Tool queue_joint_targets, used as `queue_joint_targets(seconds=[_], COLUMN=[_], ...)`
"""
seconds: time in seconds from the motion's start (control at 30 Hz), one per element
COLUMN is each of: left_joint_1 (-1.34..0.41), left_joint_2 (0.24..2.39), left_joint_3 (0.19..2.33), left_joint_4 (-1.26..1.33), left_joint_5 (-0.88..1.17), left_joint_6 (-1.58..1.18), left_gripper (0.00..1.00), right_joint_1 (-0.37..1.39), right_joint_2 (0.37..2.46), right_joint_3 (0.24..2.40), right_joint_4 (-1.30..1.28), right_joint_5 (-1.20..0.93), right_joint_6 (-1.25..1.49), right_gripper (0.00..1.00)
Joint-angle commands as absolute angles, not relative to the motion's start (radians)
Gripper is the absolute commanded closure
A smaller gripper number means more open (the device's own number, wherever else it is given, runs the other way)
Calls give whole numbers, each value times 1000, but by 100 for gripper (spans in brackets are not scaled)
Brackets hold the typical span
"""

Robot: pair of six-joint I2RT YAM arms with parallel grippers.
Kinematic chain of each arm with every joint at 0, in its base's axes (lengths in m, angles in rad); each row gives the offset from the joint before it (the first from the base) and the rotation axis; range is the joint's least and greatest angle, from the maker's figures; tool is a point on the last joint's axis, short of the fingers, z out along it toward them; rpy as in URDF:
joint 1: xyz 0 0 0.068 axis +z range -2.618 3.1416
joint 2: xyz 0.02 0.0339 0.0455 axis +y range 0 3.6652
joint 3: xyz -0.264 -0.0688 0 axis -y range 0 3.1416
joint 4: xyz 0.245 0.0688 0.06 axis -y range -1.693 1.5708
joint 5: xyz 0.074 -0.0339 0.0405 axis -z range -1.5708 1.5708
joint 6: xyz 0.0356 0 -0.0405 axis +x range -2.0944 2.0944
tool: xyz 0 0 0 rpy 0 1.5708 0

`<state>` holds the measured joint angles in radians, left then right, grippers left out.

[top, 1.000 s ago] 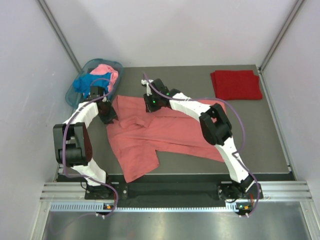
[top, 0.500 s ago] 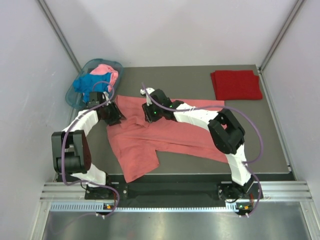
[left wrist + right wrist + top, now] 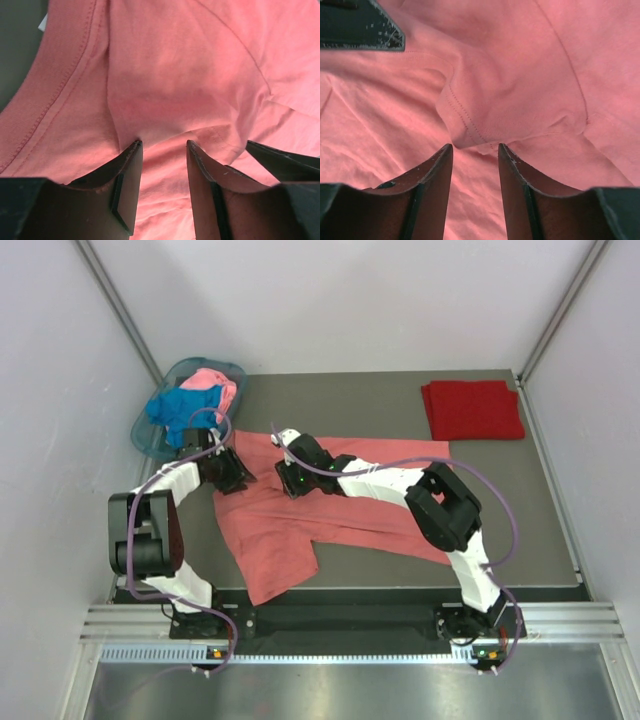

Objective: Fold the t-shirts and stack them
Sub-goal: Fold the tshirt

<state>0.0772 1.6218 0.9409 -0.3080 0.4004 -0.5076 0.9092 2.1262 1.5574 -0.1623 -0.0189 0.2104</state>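
Since the salmon-coral t-shirt (image 3: 300,530) lies rumpled across the counter (image 3: 400,420), flatten before folding; the left end effector (image 3: 164,145) and right end effector (image 3: 475,147) both sit low over its collar end, jaws apart, gripping nothing; I judge each should pinch a single layer near a seam, then pull outward evenly.

I count four t-shirts: salmon one (image 3: 285,535) mid-frame, dark red one (image 3: 472,409) upper right, blue one (image 3: 178,406) and pink one (image 3: 215,383) upper left. One teal basket (image 3: 141,430). Two arms: left arm (image 3: 165,488), right arm (image 3: 385,480). One desk (image 3: 370,410).
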Motion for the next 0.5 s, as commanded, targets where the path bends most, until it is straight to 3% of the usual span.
queue_joint_targets(seconds=[0.0,0.27,0.47], left_joint_1=[81,80,81], left_joint_2=[1620,1562,1546], left_joint_3=[931,963,898], left_joint_4=[-259,-359,-315], left_joint_5=[376,242,290], left_joint_6=[-520,-488,-494], left_gripper=[54,54,55], right_joint_1=[927,927,928], right_joint_2=[2138,2187,2204], right_joint_3=[1558,1574,1589], right_joint_4=[-101,-106,-109], right_joint_5=[26,20,23], right_joint_6=[196,207,215], right_gripper=[58,65,65])
